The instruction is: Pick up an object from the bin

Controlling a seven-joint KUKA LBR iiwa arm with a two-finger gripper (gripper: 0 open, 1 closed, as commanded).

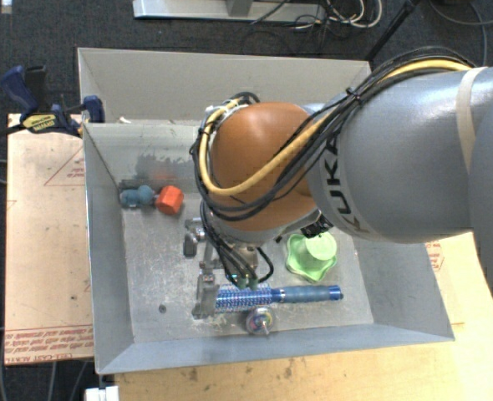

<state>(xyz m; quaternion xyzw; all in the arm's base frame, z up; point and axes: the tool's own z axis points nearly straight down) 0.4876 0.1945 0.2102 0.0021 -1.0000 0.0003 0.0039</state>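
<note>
A blue hairbrush (pixel 273 296) lies flat on the floor of the bin (pixel 109 266), close to the near wall and roughly parallel to it. Its bristled head points toward the view's left and its slim handle runs out to the right. The end effector (pixel 205 294) is down at the bristle end of this brush, with its grey metal parts standing just beside the tip of the head or touching it; which of the two cannot be made out. Whether the end effector is spread or pressed together cannot be told either, since the wrist hides much of it, and nothing can be seen pinched in it.

Just below the brush head, almost against the near wall, sits a small round silvery piece (pixel 259 321). Above the handle, near the bin's right wall, lies a bright green cup (pixel 311 256), partly covered by the arm.

Well apart from these, in the far left part of the bin, an orange block (pixel 170 200) rests beside a blue-grey lump (pixel 134 196); the two are touching or nearly so.

The arm (pixel 414 157) reaches in from the right. Its rounded orange cover (pixel 251 153) hangs over the middle of the bin, with black and yellow cables (pixel 271 174) looped around it.
</note>
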